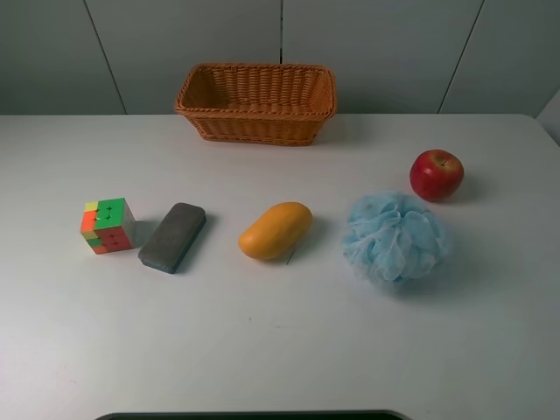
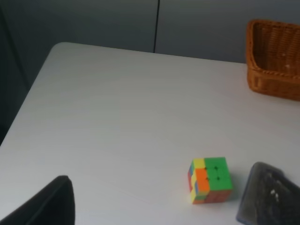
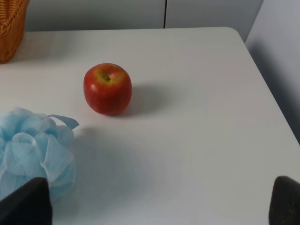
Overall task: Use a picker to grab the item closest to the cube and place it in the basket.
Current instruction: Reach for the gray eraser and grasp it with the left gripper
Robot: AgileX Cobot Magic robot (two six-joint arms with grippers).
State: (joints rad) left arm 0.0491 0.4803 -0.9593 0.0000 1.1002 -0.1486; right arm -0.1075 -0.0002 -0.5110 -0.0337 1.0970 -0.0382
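Observation:
A multicoloured cube [image 1: 108, 226] sits at the table's left; it also shows in the left wrist view [image 2: 210, 180]. A dark grey block [image 1: 172, 236] lies just to its right, a small gap apart, and is the nearest item to it; the left wrist view shows it too [image 2: 269, 199]. A woven basket [image 1: 256, 102] stands empty at the back centre. Neither gripper shows in the exterior view. My left gripper [image 2: 154, 218] shows two dark fingers [image 2: 47, 204], short of the cube, with nothing between the jaws. My right gripper [image 3: 159, 206] is open and empty, short of the apple.
An orange mango [image 1: 275, 231] lies at the centre. A light blue bath pouf [image 1: 394, 238] sits to its right, with a red apple [image 1: 436, 174] behind it. The table's [image 1: 280, 350] right edge is near the apple.

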